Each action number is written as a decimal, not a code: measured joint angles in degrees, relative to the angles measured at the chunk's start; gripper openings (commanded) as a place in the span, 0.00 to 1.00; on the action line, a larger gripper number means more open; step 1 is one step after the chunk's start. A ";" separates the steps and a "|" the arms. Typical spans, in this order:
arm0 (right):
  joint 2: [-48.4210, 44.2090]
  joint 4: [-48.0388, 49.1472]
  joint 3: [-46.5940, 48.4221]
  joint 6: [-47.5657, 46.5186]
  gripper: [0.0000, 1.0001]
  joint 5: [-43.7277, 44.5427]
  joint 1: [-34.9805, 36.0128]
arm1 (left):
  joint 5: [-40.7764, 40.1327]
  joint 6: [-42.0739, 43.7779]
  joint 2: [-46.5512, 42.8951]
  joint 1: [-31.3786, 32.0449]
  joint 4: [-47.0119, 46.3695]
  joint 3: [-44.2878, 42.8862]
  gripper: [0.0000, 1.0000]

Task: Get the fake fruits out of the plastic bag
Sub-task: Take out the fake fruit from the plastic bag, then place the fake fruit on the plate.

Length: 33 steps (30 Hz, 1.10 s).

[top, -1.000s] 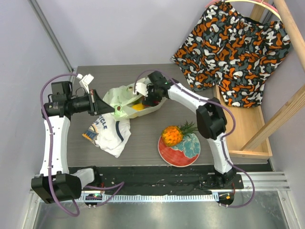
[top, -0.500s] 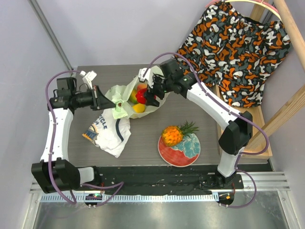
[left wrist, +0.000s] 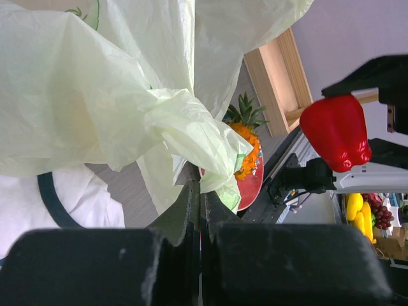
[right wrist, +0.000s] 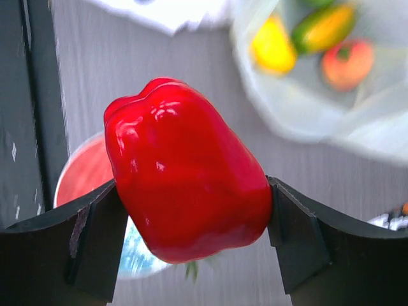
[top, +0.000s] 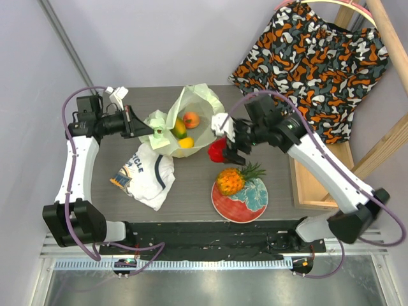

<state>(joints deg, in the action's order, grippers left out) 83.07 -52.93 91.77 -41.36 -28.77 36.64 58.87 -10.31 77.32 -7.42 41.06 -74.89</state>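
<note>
Pale lilac-grey walls close in the space on the far side and the left. The worktop (top: 191, 197) is dark grey with a wood grain, and the plastic bag (top: 203, 102) stands open on it toward the far edge. Well to the right of the bag, a garment (top: 312, 64) in an orange, black and white print hangs from a hanger above a light wooden rack (top: 325, 172).

The bag is pale green, crinkly and see-through, with its mouth gaping upward. To the left of the bag, the left hand (top: 139, 124) is closed tight, pinching a bunched fold of the bag's edge. Just near-left of the bag lies a crumpled white T-shirt (top: 153, 182) with dark trim. To the near right of the bag sits a red plate (top: 255, 207) with a teal pattern, and an orange pineapple (top: 229, 182) with a green crown lies on it.

Just to the right of the bag, the right hand (top: 228, 141) has its jaws spread wide around a glossy red fruit (right wrist: 188, 197), held off the worktop between bag and plate. Inside the bag lie three more fruits: an orange-red round one (top: 190, 119), a green-and-orange one (top: 180, 131) and a yellow one (top: 185, 143).
</note>
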 measured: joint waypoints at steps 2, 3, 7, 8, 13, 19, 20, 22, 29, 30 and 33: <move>-5.68 -4.31 -5.42 -5.09 0.26 2.45 0.00 | -0.24 -0.02 -0.15 0.04 -0.13 0.02 0.00; -8.07 -6.10 -8.37 -7.13 0.26 4.00 0.00 | -0.39 -0.02 -0.33 0.04 -0.13 0.02 0.00; -14.56 -11.30 -21.09 -15.08 0.27 10.03 0.00 | -0.66 -0.11 -1.51 0.09 -0.31 0.26 0.00; -15.50 -12.15 -23.78 -16.50 0.27 11.15 0.00 | -0.74 -0.17 -1.88 0.09 -0.37 0.35 0.00; -18.21 -13.97 -34.82 -22.36 0.27 16.15 0.00 | -0.87 -0.24 -3.37 0.09 -0.55 0.81 0.00; -17.55 -8.09 -40.79 -24.30 0.29 21.05 0.00 | -1.40 -0.17 -5.73 0.09 -0.35 2.01 0.00; -16.96 -6.95 -41.46 -24.33 0.29 21.62 0.00 | -1.44 -0.17 -6.05 0.09 -0.31 2.25 0.00; -15.02 -3.82 -42.73 -24.41 0.29 23.04 0.00 | -1.62 -0.15 -6.56 0.09 -0.24 2.78 0.00; -8.83 3.69 -43.52 -23.74 0.36 25.75 0.00 | -2.86 0.94 -7.32 0.17 0.96 3.30 0.00; -8.26 4.55 -43.52 -23.45 0.39 25.94 0.00 | -2.93 1.18 -7.56 0.17 1.03 3.50 0.00; -7.63 6.36 -43.43 -23.08 0.65 26.36 0.02 | -3.15 1.66 -8.24 0.17 1.36 4.31 0.00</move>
<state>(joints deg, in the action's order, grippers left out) 75.44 -46.57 48.34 -64.45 -2.42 36.67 55.72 -8.64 69.08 -7.25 42.41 -70.59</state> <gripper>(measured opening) 0.835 0.012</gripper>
